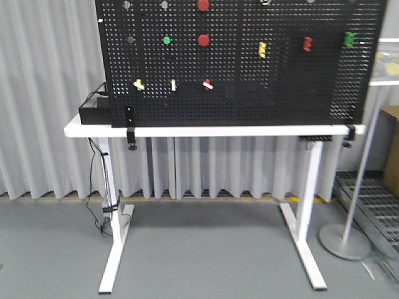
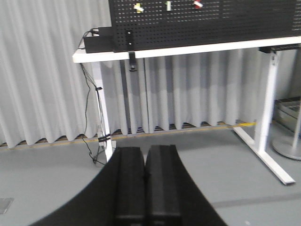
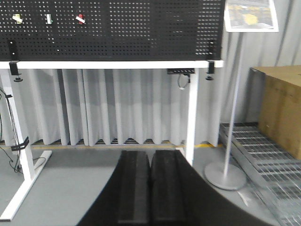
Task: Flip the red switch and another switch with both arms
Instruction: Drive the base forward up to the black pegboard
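The red switch (image 1: 207, 85) sits in the bottom row of toggles on the black pegboard (image 1: 280, 93). It's the rightmost of the three there, a bit left of the board's middle and not far above the counter (image 1: 249, 131). Its white lever tip reads as a short bar lying mostly sideways, slanting a little down to the right. My guess is the throw runs left-right rather than up-down, but it's too small to be sure. The other switch (image 1: 138, 84), the chunky pale-yellow one, is leftmost in that same row, and its lever seems to lean much the same way. Between them is a slim white-green toggle (image 1: 173, 85), so mind you don't clip that one.

The board stands upright, held to the counter's near edge by clamps (image 1: 130, 134). That leaves every lever sticking out toward you, so you come at them head-on, not from above.

Both arms are well back from the board. The left pincer (image 2: 145, 153) has its fingers pressed together with nothing in them, and it's aimed nearly level at the space (image 2: 47, 179) under the counter. The right pincer (image 3: 150, 155) is the same: together and empty. That makes sense to me, since closed fingers give one solid tip for nudging a lever. You'd need to raise both quite a bit, left toward the yellow one and right toward the red.
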Motion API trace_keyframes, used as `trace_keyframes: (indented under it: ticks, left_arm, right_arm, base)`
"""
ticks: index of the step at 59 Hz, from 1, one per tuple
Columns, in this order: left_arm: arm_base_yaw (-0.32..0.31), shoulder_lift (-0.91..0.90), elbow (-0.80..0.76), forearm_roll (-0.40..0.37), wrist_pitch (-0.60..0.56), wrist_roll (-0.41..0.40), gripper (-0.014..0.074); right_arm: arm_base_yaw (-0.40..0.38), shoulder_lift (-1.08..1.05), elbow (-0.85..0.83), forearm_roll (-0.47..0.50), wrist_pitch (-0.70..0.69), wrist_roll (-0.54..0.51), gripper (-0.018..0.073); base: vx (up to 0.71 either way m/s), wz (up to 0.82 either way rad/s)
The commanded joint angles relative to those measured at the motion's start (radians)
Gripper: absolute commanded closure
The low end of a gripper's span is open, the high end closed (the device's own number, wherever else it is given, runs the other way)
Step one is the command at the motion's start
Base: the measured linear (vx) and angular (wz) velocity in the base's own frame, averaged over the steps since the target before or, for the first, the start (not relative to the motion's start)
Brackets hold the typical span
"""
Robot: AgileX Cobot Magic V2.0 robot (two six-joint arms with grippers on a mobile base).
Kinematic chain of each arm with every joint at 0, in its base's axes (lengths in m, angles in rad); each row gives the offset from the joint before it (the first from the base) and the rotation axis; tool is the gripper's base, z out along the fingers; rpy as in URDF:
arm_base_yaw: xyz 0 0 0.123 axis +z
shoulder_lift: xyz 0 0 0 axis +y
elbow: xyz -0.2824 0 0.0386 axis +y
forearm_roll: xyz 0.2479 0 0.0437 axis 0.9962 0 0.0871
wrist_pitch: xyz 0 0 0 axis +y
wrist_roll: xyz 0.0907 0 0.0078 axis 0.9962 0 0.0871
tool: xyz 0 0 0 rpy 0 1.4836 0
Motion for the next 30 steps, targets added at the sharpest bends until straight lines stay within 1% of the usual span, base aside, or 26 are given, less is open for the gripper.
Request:
trace_keyframes:
  ticks: [1, 30]
  left_arm:
    - [0.000, -0.019, 0.020, -0.002, -0.075, -0.002, 0.0594]
    - [0.000, -0.019, 0.020, -0.002, -0.075, -0.002, 0.0594]
  right_arm:
    - [-0.007, -0.010, 0.005, -0.007, -0.082, -0.004, 0.0565]
    - [-0.007, -0.010, 0.005, -0.007, -0.082, -0.004, 0.0565]
  base:
    - [0.48, 0.12]
    - [0.51, 0.09]
